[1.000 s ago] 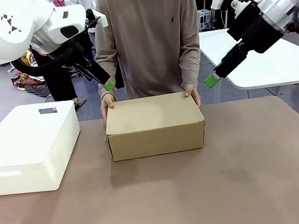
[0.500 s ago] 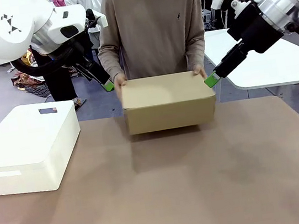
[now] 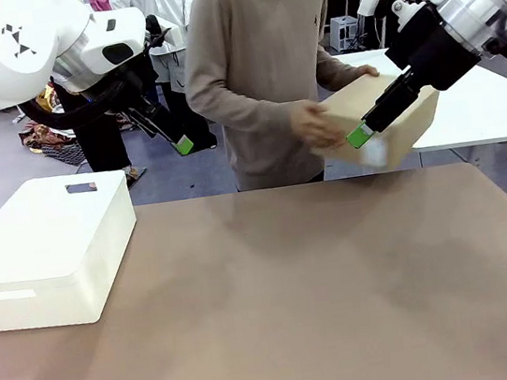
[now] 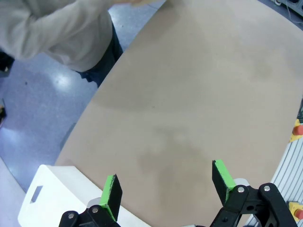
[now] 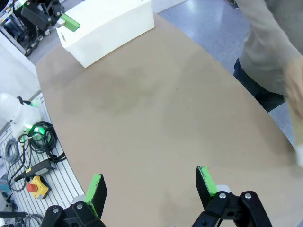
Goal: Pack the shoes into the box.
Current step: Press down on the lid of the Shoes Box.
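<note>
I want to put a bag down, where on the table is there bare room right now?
The brown table is bare from the white plastic box at its left across to the right edge. The person's hands hold the cardboard box off the far right corner, by the right gripper.

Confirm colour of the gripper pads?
Bright green pads, clearest in the left wrist view.

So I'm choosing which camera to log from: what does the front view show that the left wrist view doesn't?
Front view alone: the tan cardboard box held off the table in the person's hands, and the right gripper raised in front of it. Left wrist view alone: the left gripper seen close, jaws open and empty. Both: the brown table, the white plastic box and the person's beige sweater.
</note>
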{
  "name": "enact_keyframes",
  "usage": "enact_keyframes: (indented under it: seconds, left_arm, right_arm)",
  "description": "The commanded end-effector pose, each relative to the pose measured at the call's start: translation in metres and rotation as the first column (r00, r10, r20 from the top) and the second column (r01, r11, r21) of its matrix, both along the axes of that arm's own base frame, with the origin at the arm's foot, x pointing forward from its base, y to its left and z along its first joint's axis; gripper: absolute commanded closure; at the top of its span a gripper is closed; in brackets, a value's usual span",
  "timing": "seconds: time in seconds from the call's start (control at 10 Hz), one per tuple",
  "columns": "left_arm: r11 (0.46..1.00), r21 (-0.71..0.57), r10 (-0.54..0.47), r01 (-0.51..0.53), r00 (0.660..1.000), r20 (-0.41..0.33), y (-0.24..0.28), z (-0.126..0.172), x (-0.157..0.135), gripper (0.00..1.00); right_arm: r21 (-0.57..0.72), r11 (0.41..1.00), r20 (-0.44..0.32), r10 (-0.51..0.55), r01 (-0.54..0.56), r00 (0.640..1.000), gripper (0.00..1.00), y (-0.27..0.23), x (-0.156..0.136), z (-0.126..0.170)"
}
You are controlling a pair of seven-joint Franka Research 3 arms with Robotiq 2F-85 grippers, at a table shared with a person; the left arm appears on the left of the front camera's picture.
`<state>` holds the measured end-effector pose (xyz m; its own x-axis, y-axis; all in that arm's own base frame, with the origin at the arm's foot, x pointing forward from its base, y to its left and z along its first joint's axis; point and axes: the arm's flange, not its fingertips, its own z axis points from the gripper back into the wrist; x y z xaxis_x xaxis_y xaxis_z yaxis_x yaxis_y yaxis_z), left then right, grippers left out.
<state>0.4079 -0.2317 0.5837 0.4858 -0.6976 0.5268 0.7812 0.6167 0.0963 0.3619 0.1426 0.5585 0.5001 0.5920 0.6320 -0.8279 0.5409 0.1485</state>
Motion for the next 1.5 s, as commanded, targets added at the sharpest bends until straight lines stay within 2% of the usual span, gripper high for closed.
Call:
enact_keyframes:
  seconds: [0.0,1.4]
  left_arm:
    - [1.000,0.008,0.002,-0.002,1.000,-0.004,0.0017,0.0006,0.0001,0.00]
    - [1.000,0.008,0.002,-0.002,1.000,-0.004,0.0017,0.0006,0.0001,0.00]
  right_arm:
    - [-0.008,1.000,-0.009,-0.011,0.011,1.000,0.00,-0.0003,-0.0010,-0.0006]
    - [-0.008,1.000,-0.009,-0.011,0.011,1.000,0.00,-0.0003,-0.0010,-0.0006]
